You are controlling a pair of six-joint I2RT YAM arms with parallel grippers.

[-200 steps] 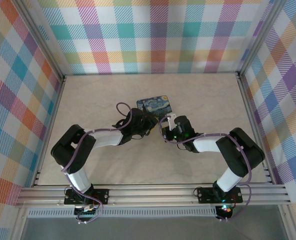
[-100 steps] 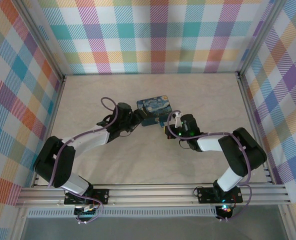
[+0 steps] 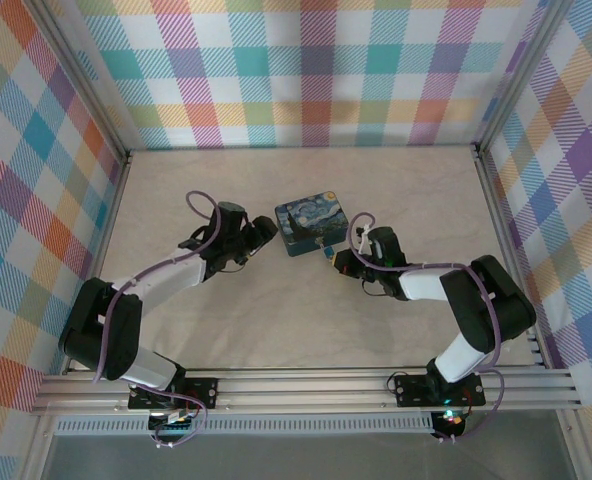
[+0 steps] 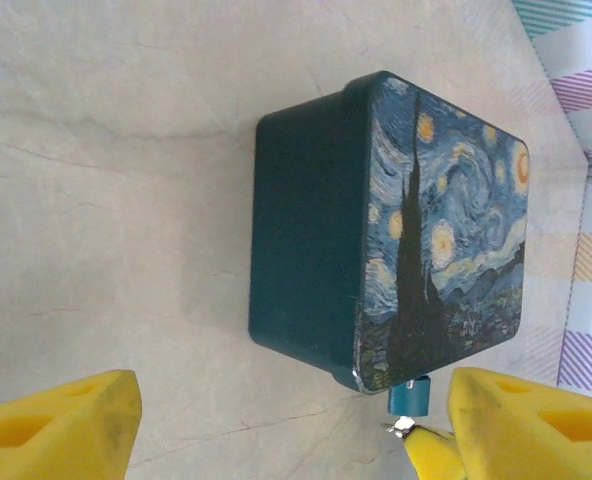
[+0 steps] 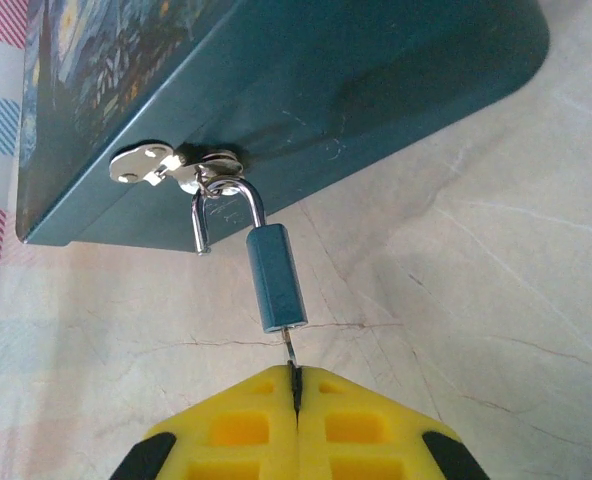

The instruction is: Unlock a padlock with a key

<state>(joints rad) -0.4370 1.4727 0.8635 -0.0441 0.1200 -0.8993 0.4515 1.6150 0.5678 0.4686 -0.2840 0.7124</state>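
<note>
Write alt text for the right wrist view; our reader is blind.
The right gripper, shut on the key, holds it in the blue padlock, whose shackle is open yet hooked through the painted tin's hasp.

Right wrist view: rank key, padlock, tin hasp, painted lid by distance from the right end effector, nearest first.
From the right end effector:
1. key, pinched between its fingertips, bottom centre.
2. padlock, just above the key, centre.
3. tin hasp, upper left, past the padlock.
4. painted lid, top-left corner.
</note>
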